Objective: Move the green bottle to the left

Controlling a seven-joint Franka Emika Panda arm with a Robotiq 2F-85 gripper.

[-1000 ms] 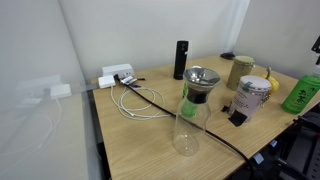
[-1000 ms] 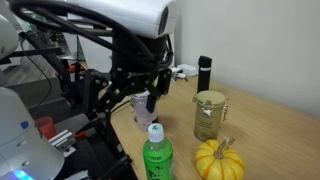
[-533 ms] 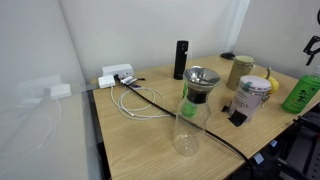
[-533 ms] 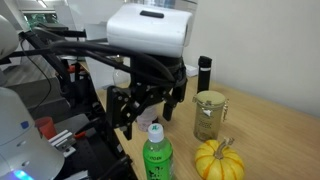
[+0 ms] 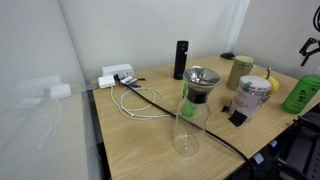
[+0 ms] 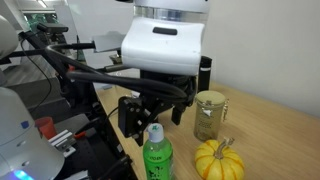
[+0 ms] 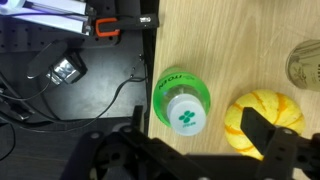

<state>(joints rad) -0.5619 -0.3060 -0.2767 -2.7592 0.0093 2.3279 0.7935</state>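
Observation:
The green bottle [image 7: 181,103] stands upright at the table's edge. Its white cap faces the camera in the wrist view. It also shows in both exterior views [image 6: 156,156] [image 5: 302,93]. My gripper [image 7: 198,126] is open and hovers above the bottle, one finger on each side of the cap and not touching it. In an exterior view the gripper [image 6: 155,115] hangs just over the cap. In an exterior view only a bit of the gripper [image 5: 311,47] shows at the frame's edge.
A small yellow pumpkin [image 7: 262,122] sits close beside the bottle. Behind them are a lidded glass jar [image 6: 209,113] and a slim black cylinder [image 6: 205,72]. The clear glass carafe [image 5: 193,108], a tin [image 5: 252,96] and cables [image 5: 140,100] lie further along. The table edge [image 7: 150,60] drops to equipment.
The open gripper has moved to a spot above the green bottle. The bottle and the other things have not moved.

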